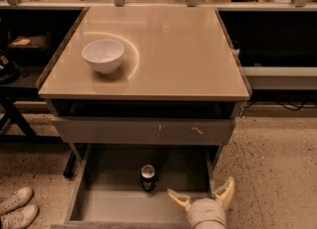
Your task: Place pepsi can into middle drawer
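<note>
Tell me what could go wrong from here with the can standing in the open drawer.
1. The pepsi can stands upright in the middle drawer, and the open gripper sits close beside it, nearer the drawer's front; a sideways swing while pulling out could knock it over.
2. One finger is near the drawer's right wall and might catch on it.
3. Pushing the drawer shut fast could topple the upright can.

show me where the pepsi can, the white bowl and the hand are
pepsi can (148,179): camera view, its dark side below the silver top.
white bowl (103,57): camera view, its outer wall.
hand (199,187): camera view, midway between its open fingertips, at the middle drawer's (119,208) front right.
</note>
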`<state>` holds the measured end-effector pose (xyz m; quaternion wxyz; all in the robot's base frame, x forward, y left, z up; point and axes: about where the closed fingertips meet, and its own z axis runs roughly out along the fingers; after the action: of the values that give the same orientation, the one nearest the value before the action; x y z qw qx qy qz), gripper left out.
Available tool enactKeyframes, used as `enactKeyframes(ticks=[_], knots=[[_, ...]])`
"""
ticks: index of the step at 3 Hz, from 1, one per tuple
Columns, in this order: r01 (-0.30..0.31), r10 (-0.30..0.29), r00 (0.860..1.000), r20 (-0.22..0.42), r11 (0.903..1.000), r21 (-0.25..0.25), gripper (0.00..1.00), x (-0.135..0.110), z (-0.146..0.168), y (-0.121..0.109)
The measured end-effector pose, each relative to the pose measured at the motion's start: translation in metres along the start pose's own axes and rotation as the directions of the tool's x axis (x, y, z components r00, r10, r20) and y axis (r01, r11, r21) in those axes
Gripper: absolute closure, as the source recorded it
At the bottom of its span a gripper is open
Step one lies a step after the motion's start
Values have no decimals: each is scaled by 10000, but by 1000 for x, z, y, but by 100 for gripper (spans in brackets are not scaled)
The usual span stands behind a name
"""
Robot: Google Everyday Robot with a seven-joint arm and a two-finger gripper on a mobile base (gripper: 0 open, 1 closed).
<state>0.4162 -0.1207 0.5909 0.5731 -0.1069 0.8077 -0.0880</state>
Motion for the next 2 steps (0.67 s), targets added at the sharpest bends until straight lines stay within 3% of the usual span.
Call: enactKeyframes(ticks=[1, 2], knots=[[255, -119, 9978, -657, 9773, 2101, 0, 10, -29, -96], [461, 32, 9923, -1234, 9177, 3945, 0, 20, -77, -175]])
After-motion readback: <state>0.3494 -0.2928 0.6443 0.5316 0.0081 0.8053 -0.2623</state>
